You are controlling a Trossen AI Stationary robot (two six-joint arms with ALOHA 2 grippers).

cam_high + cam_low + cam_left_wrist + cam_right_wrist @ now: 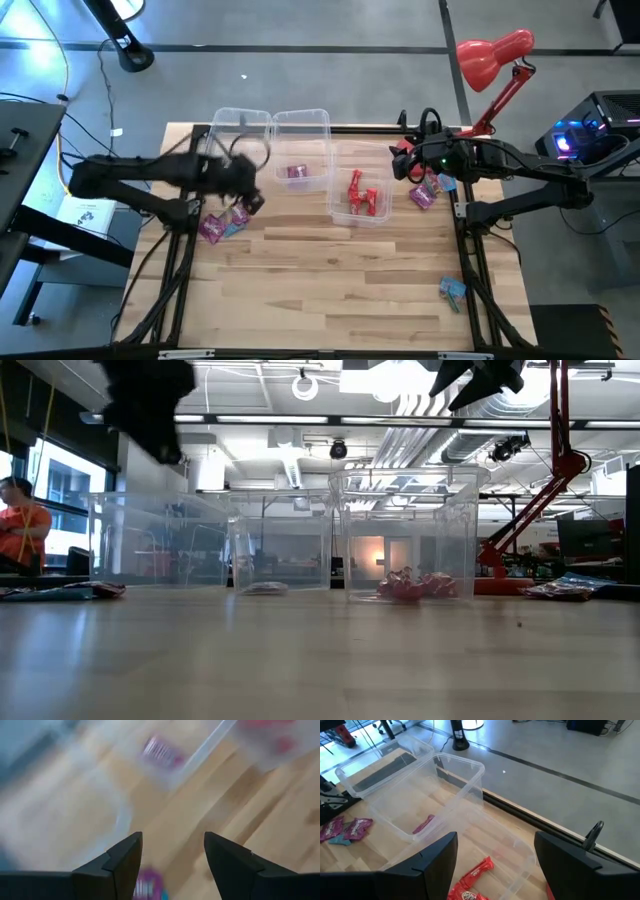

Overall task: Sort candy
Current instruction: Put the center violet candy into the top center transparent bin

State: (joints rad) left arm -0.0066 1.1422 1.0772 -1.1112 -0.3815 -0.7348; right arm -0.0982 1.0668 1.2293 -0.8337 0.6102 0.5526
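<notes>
Three clear bins stand in a row at the table's far side. The left bin (pixel 240 130) shows nothing inside. The middle bin (pixel 300 148) holds a purple-pink candy (pixel 297 173) (pixel 423 825). Red candies (pixel 362 193) (pixel 415 585) lie in the right bin (pixel 360 185). My left gripper (pixel 250 197) (pixel 172 852) hangs open, raised above a small pile of purple and blue candies (pixel 220 226) (pixel 147 885). My right gripper (pixel 403 160) (pixel 495 855) is open and raised at the right bin's far right corner, next to another candy pile (pixel 428 188).
A lone blue candy (pixel 452 288) lies near the table's right near corner. A red desk lamp (pixel 495 60) stands behind the far right corner. A person in an orange shirt (pixel 20 525) sits in the room beyond the table. Bare wood (pixel 330 290) fills the near half.
</notes>
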